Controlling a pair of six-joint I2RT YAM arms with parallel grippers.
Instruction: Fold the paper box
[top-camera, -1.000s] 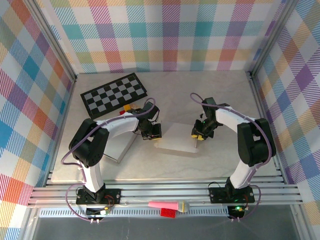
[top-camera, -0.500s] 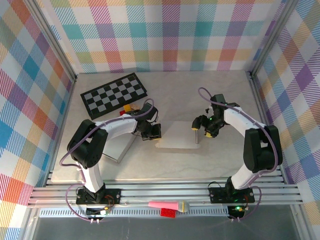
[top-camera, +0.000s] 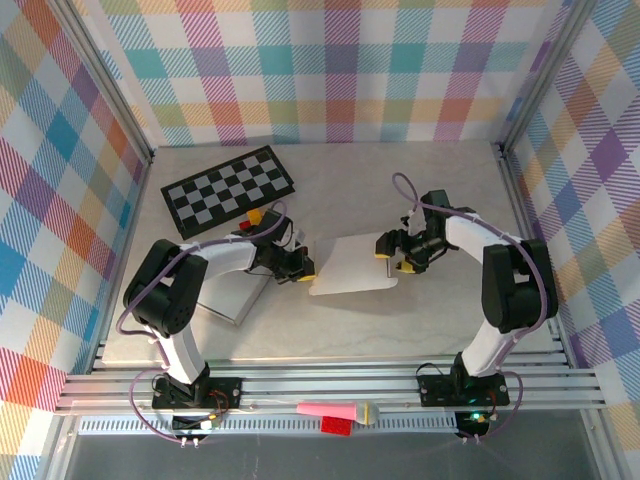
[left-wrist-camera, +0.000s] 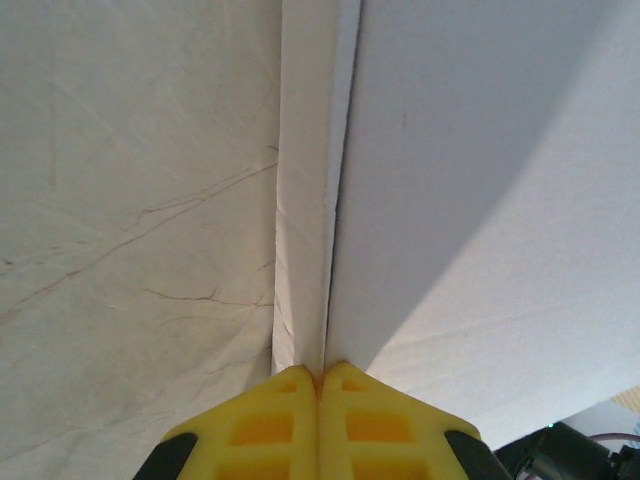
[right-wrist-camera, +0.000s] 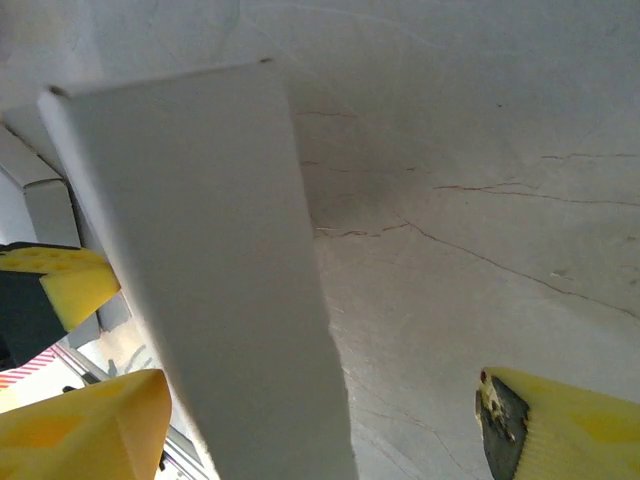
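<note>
**Right hold released, left pinch kept**

The paper box (top-camera: 352, 268), a partly folded white card blank, is seen at mid-table between the two arms, with one panel tilted up off the table (top-camera: 420, 190). Its left edge is pinched by the left gripper (top-camera: 303, 272), whose jaws are pressed fully together on the thin card. Within the last second the right gripper (top-camera: 393, 260) has been opened from a near-closed hold to a wide spread. The raised panel is now straddled but not clamped. The right edge appears to have been swung slightly toward the back. A release for regripping is suggested, and folding is judged under way, since side walls are already folded up.
</note>
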